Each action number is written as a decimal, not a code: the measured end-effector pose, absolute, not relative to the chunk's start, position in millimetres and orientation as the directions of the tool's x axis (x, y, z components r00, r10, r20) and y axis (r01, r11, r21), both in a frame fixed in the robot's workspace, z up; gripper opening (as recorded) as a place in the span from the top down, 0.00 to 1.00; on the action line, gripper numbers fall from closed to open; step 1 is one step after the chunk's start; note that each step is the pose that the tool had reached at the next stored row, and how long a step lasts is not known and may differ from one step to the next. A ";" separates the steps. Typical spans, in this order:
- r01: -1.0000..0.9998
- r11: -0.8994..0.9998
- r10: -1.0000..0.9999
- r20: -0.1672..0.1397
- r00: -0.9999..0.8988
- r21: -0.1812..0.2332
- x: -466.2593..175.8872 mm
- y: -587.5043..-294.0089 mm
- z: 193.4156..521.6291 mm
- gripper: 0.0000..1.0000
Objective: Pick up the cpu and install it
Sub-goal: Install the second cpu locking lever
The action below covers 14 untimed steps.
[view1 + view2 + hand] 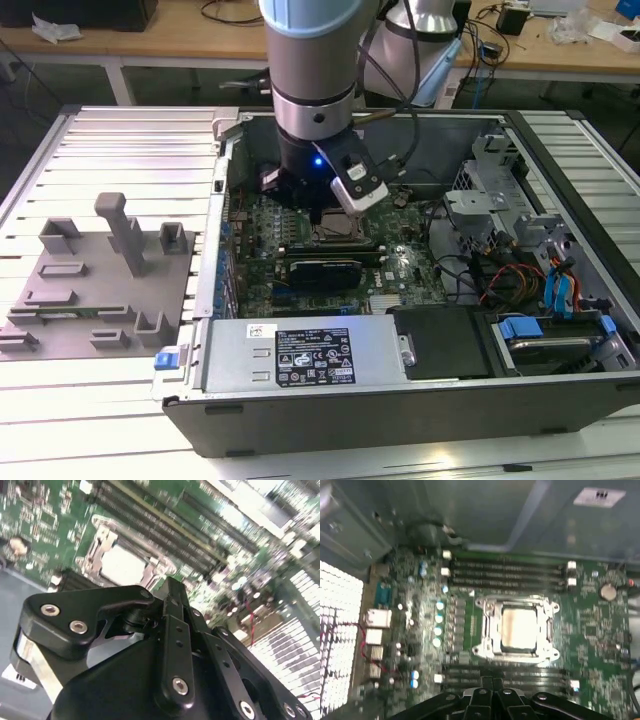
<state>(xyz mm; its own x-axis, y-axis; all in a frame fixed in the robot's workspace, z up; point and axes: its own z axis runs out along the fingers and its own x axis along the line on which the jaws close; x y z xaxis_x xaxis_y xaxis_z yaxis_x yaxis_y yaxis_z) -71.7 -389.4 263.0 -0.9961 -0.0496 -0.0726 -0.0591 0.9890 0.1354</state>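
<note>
One open computer case [200, 330] lies on the slatted table [100, 420], its green motherboard [600, 625] beneath the arm's black gripper [172, 587], fingers pressed together and holding nothing, while the cpu [520, 628] sits in the metal-framed socket [487, 630] directly below it.

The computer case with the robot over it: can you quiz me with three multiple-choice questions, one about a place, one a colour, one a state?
1. Where is the silvery chip?
A. On the grey block plate outside the case
B. Inside the metal socket frame on the board
C. On top of the labelled box

2. What colour is the board?
A. Red
B. White
C. Green

3. How is the case?
A. Open, insides showing
B. Closed
C. Standing upright

Answers:
1 B: the chip lies within the socket frame.
2 C: the board is green.
3 A: the case lies flat with its insides exposed.
</note>
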 end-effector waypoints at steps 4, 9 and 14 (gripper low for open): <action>-0.054 0.992 -0.046 -0.067 -0.997 0.116 -62.3 -389.3 263.0 0.89; -0.042 0.992 -0.035 -0.067 -0.997 0.116 -55.1 -389.4 262.6 0.89; -0.039 0.992 -0.032 -0.058 -0.998 0.116 -53.5 -389.3 262.3 0.89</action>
